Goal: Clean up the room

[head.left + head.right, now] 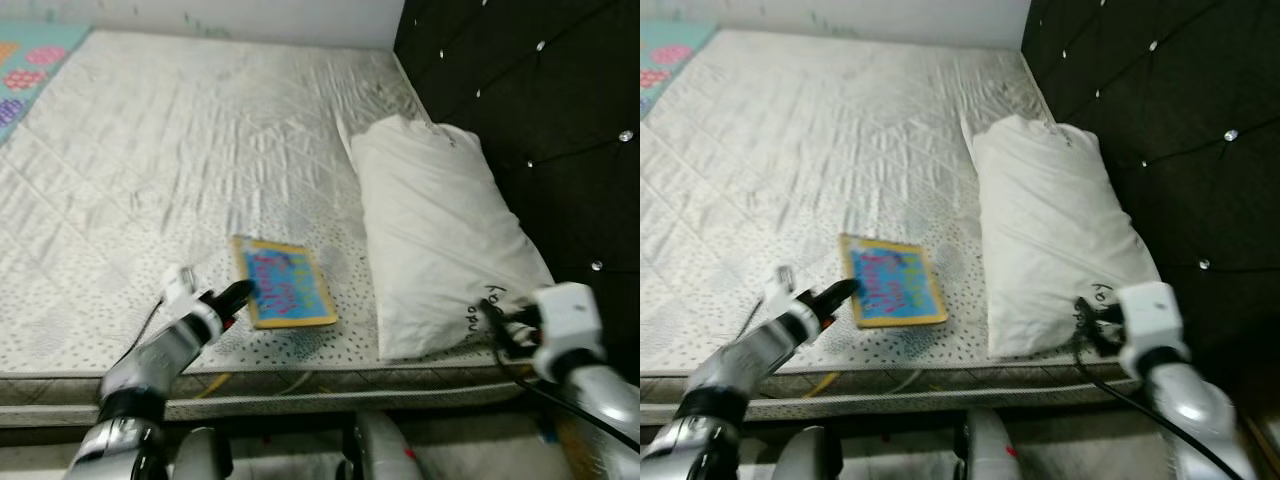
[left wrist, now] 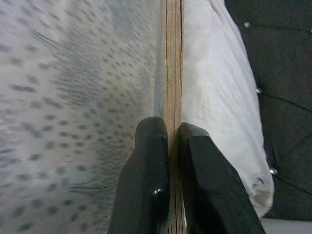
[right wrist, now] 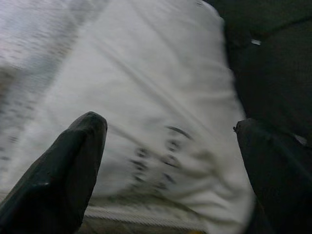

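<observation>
Book (image 1: 285, 281): held tilted above the mattress (image 1: 150, 170) by the left gripper, lower centre of the left eye frame, just beside the near end of the white pillow (image 1: 440, 230) but apart from it. Blue cover with pink lettering, tan border.

Left gripper (image 1: 240, 293): at the book's near left edge. In the left wrist view the two black fingers (image 2: 148, 165) are seen closed narrow on the edge of the book (image 2: 173, 73), one on each face; layered tan edges suggest thick board pages.

Right gripper (image 3: 170, 161): held at the pillow's near corner, lower right of the left eye frame. Fingers spread wide, nothing between them; printed lettering on the pillow is seen between the two fingers but cannot be read.

Handling, judged:
- Book is taken to be stiff, light and flat. Little sag is expected when it is lifted by one edge.
- Cover looks glossy, so slip in a narrow edge pinch is a risk if the book is swung. A hold deeper in from the edge, near the middle of that side, would be steadier.
- Not fragile; corners could be scuffed.
- The mattress is soft and quilted, so an edge can be pressed down to get a finger beneath.
- Pillow is soft and bulky and would be gathered, not pinched.

Dark tufted headboard (image 1: 560, 120) stands along the right of the frame.
</observation>
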Controlling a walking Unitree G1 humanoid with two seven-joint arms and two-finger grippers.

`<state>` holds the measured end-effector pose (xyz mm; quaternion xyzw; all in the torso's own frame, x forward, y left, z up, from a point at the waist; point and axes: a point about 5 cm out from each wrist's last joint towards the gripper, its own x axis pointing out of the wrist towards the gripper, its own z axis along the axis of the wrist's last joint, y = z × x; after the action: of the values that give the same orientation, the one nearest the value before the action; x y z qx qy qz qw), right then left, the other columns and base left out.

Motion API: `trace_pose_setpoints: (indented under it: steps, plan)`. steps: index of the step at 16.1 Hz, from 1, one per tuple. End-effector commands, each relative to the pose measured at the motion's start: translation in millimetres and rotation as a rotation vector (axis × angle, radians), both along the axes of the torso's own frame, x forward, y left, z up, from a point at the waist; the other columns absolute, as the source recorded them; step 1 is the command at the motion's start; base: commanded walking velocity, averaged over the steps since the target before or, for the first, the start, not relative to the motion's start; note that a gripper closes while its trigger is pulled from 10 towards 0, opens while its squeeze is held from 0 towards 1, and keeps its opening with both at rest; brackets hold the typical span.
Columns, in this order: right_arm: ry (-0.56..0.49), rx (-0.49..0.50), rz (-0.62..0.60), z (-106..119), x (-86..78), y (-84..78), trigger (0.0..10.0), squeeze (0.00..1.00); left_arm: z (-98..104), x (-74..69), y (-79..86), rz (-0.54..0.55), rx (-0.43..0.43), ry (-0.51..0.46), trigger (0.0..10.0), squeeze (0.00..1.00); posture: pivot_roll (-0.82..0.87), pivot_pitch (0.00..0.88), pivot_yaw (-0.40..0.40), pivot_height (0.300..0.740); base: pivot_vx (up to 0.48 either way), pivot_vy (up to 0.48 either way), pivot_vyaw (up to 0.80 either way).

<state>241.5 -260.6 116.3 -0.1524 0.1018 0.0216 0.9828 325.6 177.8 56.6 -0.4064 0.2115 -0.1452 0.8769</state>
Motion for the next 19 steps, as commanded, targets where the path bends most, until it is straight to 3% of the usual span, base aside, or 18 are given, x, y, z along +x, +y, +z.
trace_pose_setpoints:
  steps: [1,3,6,9,19]
  plan:
    - [-0.014,-0.027,-0.022,10.2,-5.4,-9.3,10.0,0.00,3.0,6.1,-12.0,-0.033,-0.023,-0.022,10.0,0.00,-0.38,0.174,-0.131,0.634,0.000,0.000,0.00]
    - [-0.011,-0.058,-0.030,18.6,-12.2,-16.7,10.0,0.00,2.5,13.0,-29.4,-0.042,-0.071,-0.002,10.0,0.00,-0.42,0.175,-0.141,0.634,0.000,0.000,0.00]
    - [-0.009,-0.078,-0.042,24.5,-13.8,-22.7,10.0,0.00,-2.1,12.5,-43.1,-0.068,-0.092,0.025,10.0,0.00,-0.44,0.175,-0.145,0.634,0.000,0.000,0.00]
    - [-0.005,-0.082,-0.043,25.7,-15.4,-23.1,10.0,0.00,-11.8,6.4,-45.0,-0.051,-0.127,0.082,10.0,0.00,-0.44,0.178,-0.144,0.634,0.000,0.000,0.00]
    - [-0.005,-0.082,-0.043,25.7,-15.4,-23.1,10.0,0.00,-11.8,6.4,-45.0,-0.051,-0.127,0.082,10.0,0.00,-0.44,0.178,-0.144,0.634,0.000,0.000,0.00]
